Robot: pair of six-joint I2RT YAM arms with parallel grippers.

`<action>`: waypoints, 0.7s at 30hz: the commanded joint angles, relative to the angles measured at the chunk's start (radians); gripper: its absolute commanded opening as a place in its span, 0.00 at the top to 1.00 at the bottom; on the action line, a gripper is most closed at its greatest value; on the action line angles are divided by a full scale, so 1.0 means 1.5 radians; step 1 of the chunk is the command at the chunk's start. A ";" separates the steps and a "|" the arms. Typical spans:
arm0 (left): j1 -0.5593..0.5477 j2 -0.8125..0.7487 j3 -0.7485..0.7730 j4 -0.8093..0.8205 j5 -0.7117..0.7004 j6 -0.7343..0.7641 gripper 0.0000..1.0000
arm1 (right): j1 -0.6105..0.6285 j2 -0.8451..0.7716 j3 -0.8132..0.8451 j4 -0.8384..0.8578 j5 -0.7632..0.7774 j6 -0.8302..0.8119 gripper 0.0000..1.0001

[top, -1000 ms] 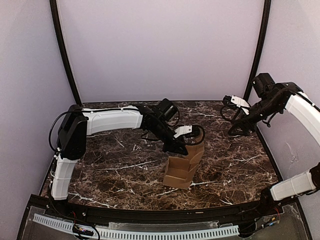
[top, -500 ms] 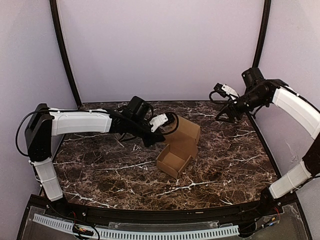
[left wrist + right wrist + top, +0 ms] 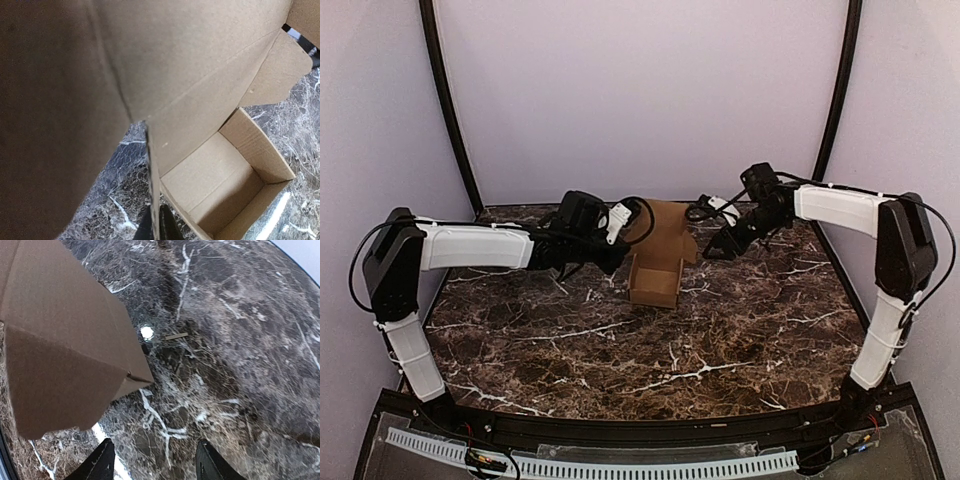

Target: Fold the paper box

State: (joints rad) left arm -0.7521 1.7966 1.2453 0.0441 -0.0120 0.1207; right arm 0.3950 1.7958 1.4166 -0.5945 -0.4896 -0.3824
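The paper box [image 3: 658, 270] is plain brown cardboard, half formed, with an open tray part facing up and a tall lid flap behind it. It stands at the back middle of the marble table. My left gripper [image 3: 623, 243] is shut on the box's left wall; in the left wrist view its gripper [image 3: 155, 227] pinches a thin cardboard edge, with the open box inside [image 3: 225, 185] to the right. My right gripper [image 3: 713, 247] is open just right of the box, not touching it. In the right wrist view the gripper [image 3: 156, 465] is empty and a box flap [image 3: 65, 350] lies upper left.
Purple walls close the cell at the back and sides, with black frame poles [image 3: 445, 100] at the back corners. A white perforated rail [image 3: 620, 465] runs along the near edge. A small light scrap [image 3: 177, 336] lies on the marble near the box.
My left gripper has carried the box from the table's middle back and to the left, turning it. My right arm has swung left and down to the box's right side.
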 commanded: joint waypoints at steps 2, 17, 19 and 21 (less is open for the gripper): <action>-0.003 0.026 -0.028 0.078 -0.009 -0.070 0.95 | 0.044 0.041 0.047 0.044 -0.030 -0.009 0.50; -0.027 0.043 -0.043 0.144 -0.011 -0.193 0.95 | 0.053 0.034 -0.044 0.167 -0.105 0.060 0.64; -0.035 0.044 -0.047 0.152 -0.022 -0.209 0.95 | 0.053 0.034 -0.051 0.160 -0.121 0.048 0.59; -0.037 0.046 -0.048 0.150 -0.033 -0.213 0.97 | 0.053 0.024 -0.061 0.150 -0.118 0.022 0.56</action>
State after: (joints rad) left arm -0.7921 1.8721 1.1954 0.2356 -0.0303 -0.1337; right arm 0.4686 1.8679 1.3579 -0.3912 -0.6216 -0.3199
